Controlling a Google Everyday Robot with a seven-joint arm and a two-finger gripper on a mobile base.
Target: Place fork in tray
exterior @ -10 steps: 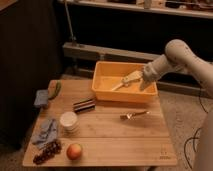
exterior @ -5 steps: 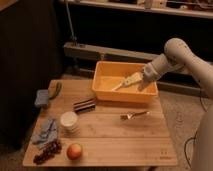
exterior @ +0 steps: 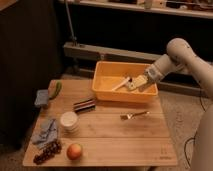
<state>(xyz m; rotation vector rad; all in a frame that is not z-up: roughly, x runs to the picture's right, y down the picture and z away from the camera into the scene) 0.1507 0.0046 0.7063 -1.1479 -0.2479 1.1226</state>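
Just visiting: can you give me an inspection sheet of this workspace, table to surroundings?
Surface: wooden table, level.
Job's things: fork lies on the table in front of the yellow tray, outside it.
Clutter: pale utensil in the tray; cup, apple, grapes, cloth, dark bar, sponge, green item on the table's left half.
Grippers: pincer open, empty, over the tray's right part.
Cables: thin dark line at far right, perhaps a cable.
Surroundings: shelf behind; dim room.

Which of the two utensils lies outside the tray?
The metal fork, on the table before the tray; the pale utensil lies inside, beside the gripper.
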